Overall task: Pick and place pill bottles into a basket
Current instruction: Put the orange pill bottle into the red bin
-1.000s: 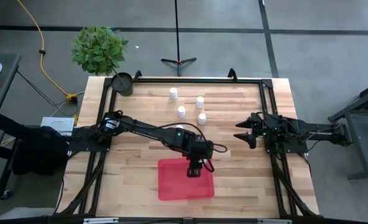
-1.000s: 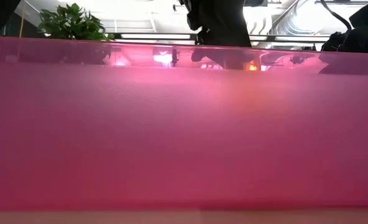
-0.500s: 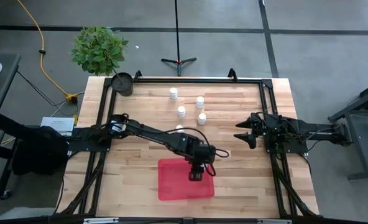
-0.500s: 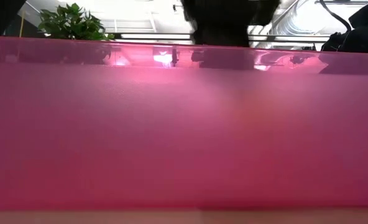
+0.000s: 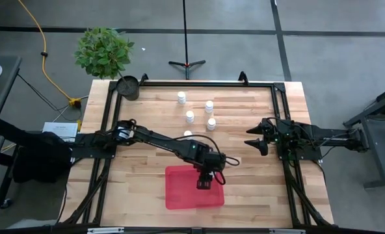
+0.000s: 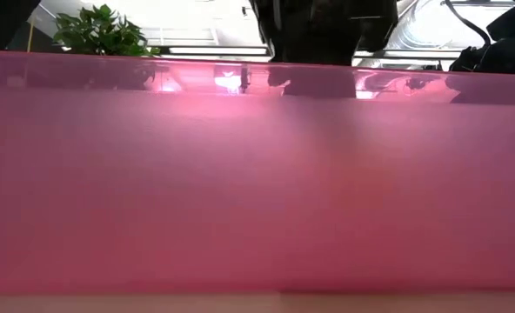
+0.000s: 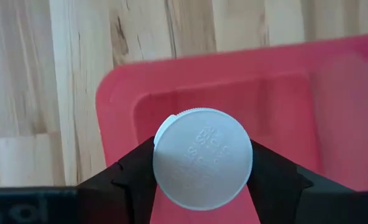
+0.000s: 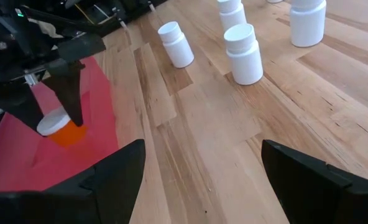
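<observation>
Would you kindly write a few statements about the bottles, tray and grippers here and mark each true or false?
1. The left gripper holds a bottle over the red tray. True.
2. The held bottle's body is blue. False: it is orange.
3. The right gripper is over the tray. False: it waits at the table's right side.
4. Several bottles stand on the table outside the tray. True.

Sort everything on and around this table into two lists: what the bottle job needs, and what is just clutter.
Belongs to the job:
- orange pill bottle, held in the left claw over the tray
- five white pill bottles on the table
- red tray

Just lying about:
- dark round cup
- potted plant
- tripod stand
- right claw, open, waiting at the table's right side
</observation>
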Action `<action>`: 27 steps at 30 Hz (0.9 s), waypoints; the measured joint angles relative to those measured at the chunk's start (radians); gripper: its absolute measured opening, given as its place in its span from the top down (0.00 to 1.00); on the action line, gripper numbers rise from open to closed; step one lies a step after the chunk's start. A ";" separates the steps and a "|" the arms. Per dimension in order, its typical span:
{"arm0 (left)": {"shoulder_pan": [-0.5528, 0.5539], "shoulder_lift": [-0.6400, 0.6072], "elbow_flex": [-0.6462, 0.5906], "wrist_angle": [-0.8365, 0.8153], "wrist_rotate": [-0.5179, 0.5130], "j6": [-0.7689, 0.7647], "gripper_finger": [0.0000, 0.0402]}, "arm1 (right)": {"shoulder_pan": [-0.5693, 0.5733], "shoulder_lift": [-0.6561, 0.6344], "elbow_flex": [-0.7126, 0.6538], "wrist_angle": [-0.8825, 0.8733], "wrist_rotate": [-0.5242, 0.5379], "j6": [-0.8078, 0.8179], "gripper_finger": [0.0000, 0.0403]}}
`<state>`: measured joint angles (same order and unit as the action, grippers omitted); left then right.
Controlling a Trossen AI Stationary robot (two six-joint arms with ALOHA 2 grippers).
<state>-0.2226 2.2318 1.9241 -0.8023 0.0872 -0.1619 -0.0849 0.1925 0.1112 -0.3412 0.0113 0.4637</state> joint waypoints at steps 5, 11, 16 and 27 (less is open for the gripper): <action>0.000 0.017 -0.001 0.008 -0.001 0.000 0.34 | 0.000 0.002 0.000 0.000 0.000 0.000 0.23; 0.000 0.036 0.000 0.029 -0.010 0.000 0.40 | 0.000 0.002 0.000 0.000 -0.001 0.000 0.23; 0.000 0.041 0.002 0.036 -0.028 0.000 0.38 | 0.000 0.003 0.000 0.000 -0.003 0.000 0.23; 0.000 0.043 0.001 0.035 -0.030 0.000 0.17 | 0.000 0.003 0.000 0.000 -0.003 0.000 0.23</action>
<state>-0.2226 2.2753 1.9247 -0.7669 0.0570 -0.1616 -0.0849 0.1951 0.1112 -0.3408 0.0078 0.4637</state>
